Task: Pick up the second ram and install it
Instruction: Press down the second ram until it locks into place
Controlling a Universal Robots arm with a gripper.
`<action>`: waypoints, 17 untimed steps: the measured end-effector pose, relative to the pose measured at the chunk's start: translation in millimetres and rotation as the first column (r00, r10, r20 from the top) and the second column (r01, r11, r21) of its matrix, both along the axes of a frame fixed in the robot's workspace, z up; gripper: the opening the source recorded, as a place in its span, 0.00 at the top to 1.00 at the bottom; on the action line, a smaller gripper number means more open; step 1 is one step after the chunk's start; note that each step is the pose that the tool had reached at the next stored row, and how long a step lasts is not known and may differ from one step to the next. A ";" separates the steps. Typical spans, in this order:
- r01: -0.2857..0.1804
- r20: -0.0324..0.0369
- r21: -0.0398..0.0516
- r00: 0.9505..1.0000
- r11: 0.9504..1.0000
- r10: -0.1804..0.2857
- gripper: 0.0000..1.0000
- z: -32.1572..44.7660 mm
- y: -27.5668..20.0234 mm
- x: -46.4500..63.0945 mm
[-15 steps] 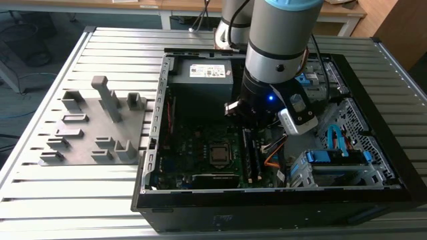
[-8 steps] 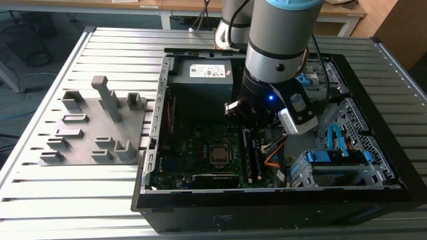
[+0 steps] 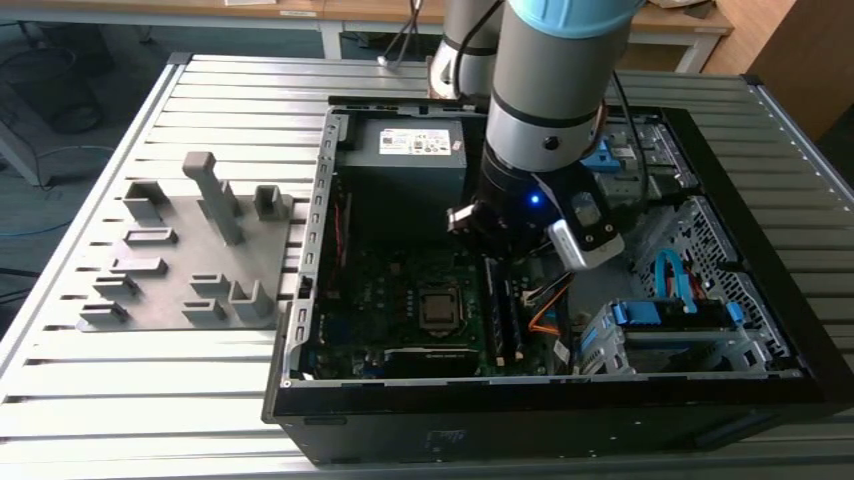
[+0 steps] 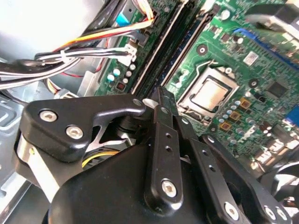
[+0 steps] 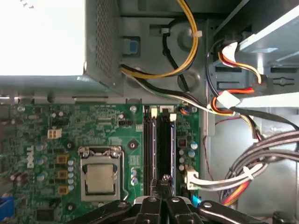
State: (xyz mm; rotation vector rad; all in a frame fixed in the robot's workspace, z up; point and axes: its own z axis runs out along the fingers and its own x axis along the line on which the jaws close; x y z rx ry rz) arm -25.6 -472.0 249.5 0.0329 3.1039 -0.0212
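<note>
- The arm reaches down into the open computer case (image 3: 320, 300) on the slatted metal surface (image 3: 160, 400); the hand (image 3: 497, 262) hangs low over the motherboard (image 3: 387, 320), just on the exterior view's right of the processor socket (image 3: 437, 308);
- In both wrist views the hand's black fingers (image 5: 166, 186) are drawn together to a narrow tip right above the memory slots (image 5: 159, 149); the hand (image 4: 159, 100) looks closed, though whether anything thin sits between the fingers cannot be told;
- The second ram (image 3: 503, 315) appears as a long dark strip standing in the slots beside the socket, directly under the hand; in the first wrist view two dark strips run side by side in the slots, and the fingertips meet over the one farther from the socket (image 5: 164, 144); whether they touch it cannot be told;
- The grey power supply (image 3: 407, 165) fills the far corner of the case; bundled cables (image 5: 243, 172) run along the case wall near the slots;
- A grey holder tray (image 3: 174, 260) with upright blocks lies on the surface on the exterior view's left of the case;
- Blue drive brackets (image 3: 674, 310) sit in the case on the exterior view's right.
</note>
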 end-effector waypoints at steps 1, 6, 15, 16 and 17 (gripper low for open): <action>0.000 0.000 0.000 1.000 1.000 0.000 0.90 -1.8 2.0 0.0; 0.000 0.000 0.001 1.000 1.000 0.000 0.90 -10.9 13.2 0.0; 0.000 0.000 0.002 1.000 1.000 0.000 0.90 -21.6 30.1 0.0; 0.000 0.000 0.002 1.000 1.000 0.000 0.90 -22.3 31.7 0.0; 0.000 0.000 0.002 1.000 1.000 0.000 0.90 -22.9 33.0 0.0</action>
